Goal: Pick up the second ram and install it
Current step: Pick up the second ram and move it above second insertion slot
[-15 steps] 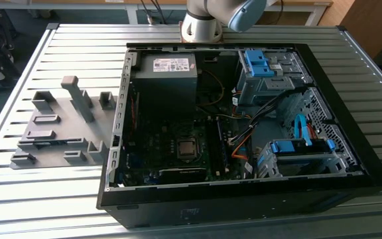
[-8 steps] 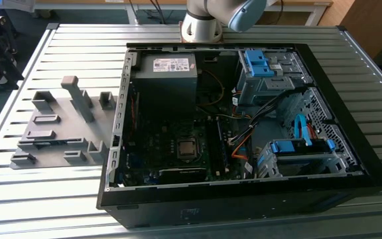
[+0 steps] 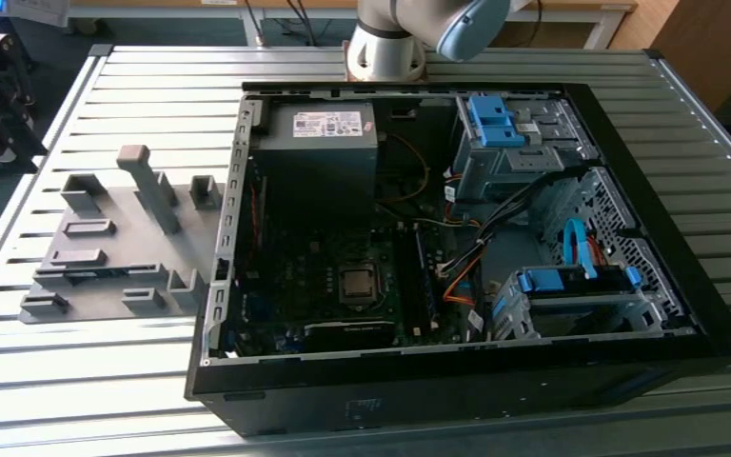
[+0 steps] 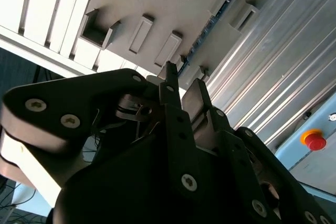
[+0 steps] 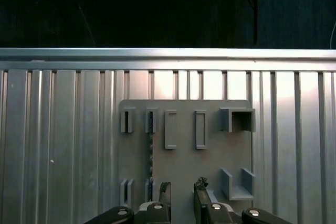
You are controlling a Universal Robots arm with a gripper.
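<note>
Hanging over the grey plate [image 5: 184, 166], your gripper [image 5: 182, 191] has its jaws released: the two fingertips stand apart with nothing between them, and both wrist views show that gap.

Just beside one fingertip in the first wrist view is the ram [image 5: 151, 153]. It stands on its long edge in the plate, each end seated in a narrow slotted holder, so you see it as a thin dark line. The gripper is near the ram's closer end but off to one side of it, not astride it and not touching it. In the second wrist view the ram [image 4: 207, 27] runs away from the fingertips between the same holders.

Raised blocks [image 5: 239, 120] crowd the plate on the gripper's other side, and two flat frames lie between them and the ram. Past the plate's far edge there is open slatted table [image 5: 63, 129], ending at a straight rail [image 5: 168, 53] with dark floor beyond.

In the exterior view the plate [image 3: 125, 249] lies on the table [image 3: 87, 381] at the exterior view's left, its edge just beside the wall of the open case [image 3: 224, 267]. Bare slats surround the plate's other sides. The board [image 3: 340, 286] lies flat inside the case, and the arm base [image 3: 385, 48] stands behind it.
</note>
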